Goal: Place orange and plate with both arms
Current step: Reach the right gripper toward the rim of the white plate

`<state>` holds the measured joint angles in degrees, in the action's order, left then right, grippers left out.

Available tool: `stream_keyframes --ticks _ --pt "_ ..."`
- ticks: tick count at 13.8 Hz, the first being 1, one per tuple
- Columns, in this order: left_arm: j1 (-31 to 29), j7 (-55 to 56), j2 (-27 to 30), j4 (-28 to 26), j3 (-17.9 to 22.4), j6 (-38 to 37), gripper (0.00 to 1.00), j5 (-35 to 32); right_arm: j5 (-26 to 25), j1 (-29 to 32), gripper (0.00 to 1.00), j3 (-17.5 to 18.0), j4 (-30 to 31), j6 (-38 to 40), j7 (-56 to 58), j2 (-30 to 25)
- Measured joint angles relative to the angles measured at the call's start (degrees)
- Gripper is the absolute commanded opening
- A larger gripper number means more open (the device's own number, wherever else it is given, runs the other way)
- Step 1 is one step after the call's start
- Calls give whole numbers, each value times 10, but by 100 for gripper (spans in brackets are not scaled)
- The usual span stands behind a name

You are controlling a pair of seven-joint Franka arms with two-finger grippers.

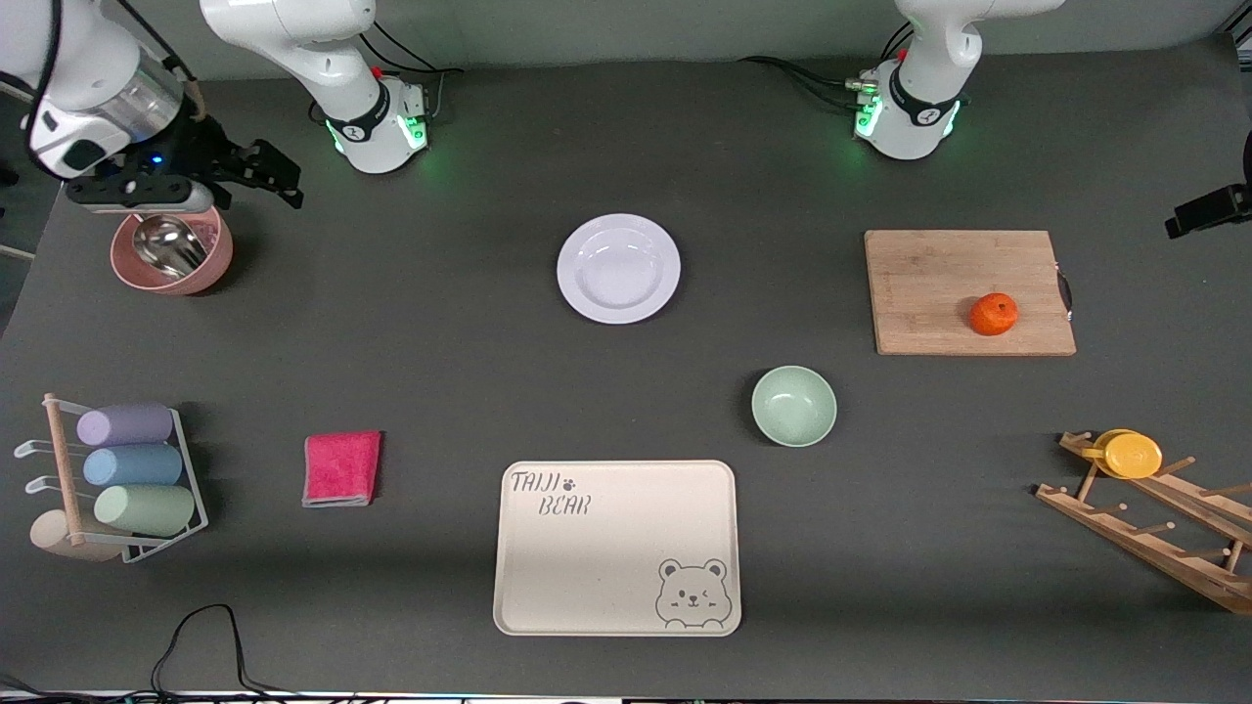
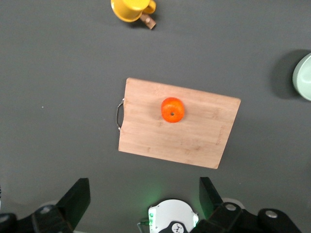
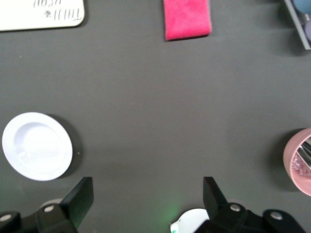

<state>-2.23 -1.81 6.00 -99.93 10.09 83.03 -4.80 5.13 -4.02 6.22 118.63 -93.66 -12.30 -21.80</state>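
The orange (image 1: 994,314) sits on a wooden cutting board (image 1: 968,291) toward the left arm's end of the table. It also shows in the left wrist view (image 2: 172,109), on the board (image 2: 194,136). The white plate (image 1: 618,268) lies on the bare table mid-way between the arms; it also shows in the right wrist view (image 3: 36,146). My left gripper (image 1: 1208,210) hangs high at the table's edge, open and empty (image 2: 144,194). My right gripper (image 1: 259,174) hangs high over bare table between a pink bowl and the plate, open and empty (image 3: 146,191).
A pale-green bowl (image 1: 794,406) and a cream bear tray (image 1: 616,548) lie nearer the front camera than the plate. A pink cloth (image 1: 341,468), a pink bowl with a metal scoop (image 1: 172,251), a cup rack (image 1: 127,479) and a wooden rack with a yellow cup (image 1: 1130,455) stand around.
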Motion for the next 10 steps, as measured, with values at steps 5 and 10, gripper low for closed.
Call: stream_keyframes --ticks 5,10 --pt "-69 -46 105 -115 3 30 100 -11 98 0 100 10 38 -6 0 -11" --pt "-71 -46 122 -140 0 32 100 -21 245 0 100 9 133 -59 77 -20"
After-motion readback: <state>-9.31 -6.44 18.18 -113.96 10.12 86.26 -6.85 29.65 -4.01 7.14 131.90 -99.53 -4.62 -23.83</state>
